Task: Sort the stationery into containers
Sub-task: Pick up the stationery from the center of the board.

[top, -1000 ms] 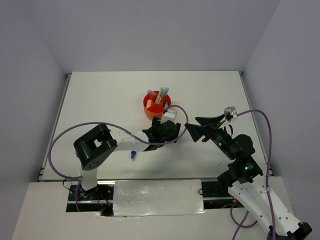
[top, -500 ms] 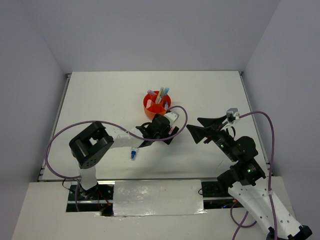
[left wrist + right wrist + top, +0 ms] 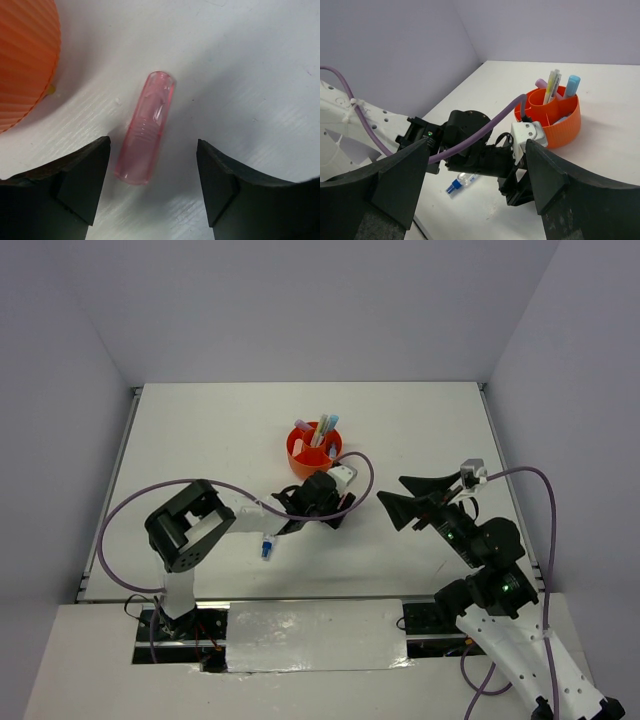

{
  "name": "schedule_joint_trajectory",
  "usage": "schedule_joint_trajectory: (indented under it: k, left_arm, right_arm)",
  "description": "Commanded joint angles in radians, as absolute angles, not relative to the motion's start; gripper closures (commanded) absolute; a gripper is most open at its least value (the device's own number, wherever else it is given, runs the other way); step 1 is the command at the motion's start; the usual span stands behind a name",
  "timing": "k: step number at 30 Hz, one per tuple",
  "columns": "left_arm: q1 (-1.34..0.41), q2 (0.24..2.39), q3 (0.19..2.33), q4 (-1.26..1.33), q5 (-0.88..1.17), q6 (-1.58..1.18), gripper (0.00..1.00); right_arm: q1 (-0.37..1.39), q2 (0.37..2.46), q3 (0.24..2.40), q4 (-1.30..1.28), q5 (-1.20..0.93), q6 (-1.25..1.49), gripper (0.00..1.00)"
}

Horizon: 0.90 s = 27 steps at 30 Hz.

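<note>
A short translucent pink highlighter piece (image 3: 147,130) lies flat on the white table. My left gripper (image 3: 153,159) is open around its near end, and the piece lies closer to the left finger (image 3: 80,180), not gripped. From above, the left gripper (image 3: 333,512) hangs just below the round orange organizer (image 3: 301,461); the pink piece is hidden there. The organizer's ribbed wall also shows in the left wrist view (image 3: 20,60). It holds several highlighters (image 3: 322,430). A white-blue tube (image 3: 267,547) lies on the table. My right gripper (image 3: 393,492) is open and empty, off to the right.
The right wrist view shows the organizer (image 3: 560,131) with blue (image 3: 571,85), yellow (image 3: 552,82) and pink (image 3: 540,83) highlighters upright in it, the left arm's purple cable (image 3: 485,131), and the tube (image 3: 461,181) beside the left arm.
My left gripper has come down a little. My right gripper has shifted slightly to the right. The tube has not moved.
</note>
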State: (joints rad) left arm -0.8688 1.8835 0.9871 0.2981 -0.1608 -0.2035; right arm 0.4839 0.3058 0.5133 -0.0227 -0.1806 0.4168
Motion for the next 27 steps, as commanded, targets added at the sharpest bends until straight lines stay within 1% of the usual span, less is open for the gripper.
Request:
schedule_joint_trajectory:
  k: [1,2,3,4,5,7,8,9,10,12,13,15,16,19,22,25,27]
  left_arm:
    - [-0.867,1.902,0.954,0.328,-0.127,-0.244,0.20]
    - [-0.867,1.901,0.950,0.319,-0.121,-0.251,0.23]
    - [-0.870,1.898,0.943,0.315,-0.129,-0.259,0.33]
    - [-0.880,1.887,0.925,0.313,-0.136,-0.277,0.39]
    - [-0.887,1.882,0.914,0.316,-0.143,-0.285,0.50]
    - [-0.910,1.876,0.893,0.311,-0.170,-0.313,0.58]
    - [-0.917,1.876,0.888,0.301,-0.179,-0.324,0.71]
    - [-0.933,1.878,0.879,0.296,-0.202,-0.345,0.75]
    - [-0.945,1.878,0.880,0.285,-0.218,-0.360,0.77]
    - [-0.994,1.862,0.882,0.236,-0.256,-0.405,0.87]
    - [-1.009,1.852,0.877,0.232,-0.294,-0.417,0.89]
    - [-1.044,1.812,0.852,0.245,-0.308,-0.451,0.94]
    - [-1.054,1.795,0.841,0.252,-0.331,-0.463,1.00]
    - [-1.078,1.683,0.760,0.322,-0.365,-0.498,1.00]
    - [-1.094,1.553,0.663,0.420,-0.379,-0.522,1.00]
    - [-1.101,1.431,0.568,0.524,-0.382,-0.514,1.00]
    - [-1.103,1.349,0.502,0.608,-0.358,-0.493,1.00]
  right_arm:
    - [0.482,0.281,0.572,-0.041,-0.184,0.396,0.16]
    - [0.483,0.279,0.575,-0.052,-0.184,0.397,0.15]
    - [0.483,0.278,0.584,-0.057,-0.181,0.400,0.15]
    - [0.480,0.278,0.587,-0.061,-0.176,0.402,0.15]
    - [0.482,0.281,0.591,-0.066,-0.172,0.402,0.15]
    - [0.482,0.287,0.588,-0.064,-0.163,0.408,0.12]
    - [0.482,0.294,0.578,-0.061,-0.160,0.411,0.12]
    - [0.480,0.301,0.575,-0.058,-0.150,0.420,0.10]
    - [0.482,0.317,0.571,-0.058,-0.144,0.426,0.08]
    - [0.482,0.343,0.566,-0.067,-0.123,0.454,0.05]
    - [0.480,0.377,0.568,-0.090,-0.082,0.468,0.04]
    - [0.480,0.416,0.572,-0.115,-0.045,0.526,0.03]
    - [0.480,0.454,0.575,-0.139,-0.007,0.543,0.02]
    - [0.477,0.500,0.563,-0.170,0.072,0.618,0.01]
    - [0.462,0.497,0.539,-0.144,0.084,0.684,0.00]
    - [0.454,0.503,0.497,-0.071,0.060,0.739,0.01]
    - [0.453,0.556,0.477,-0.005,-0.017,0.776,0.03]
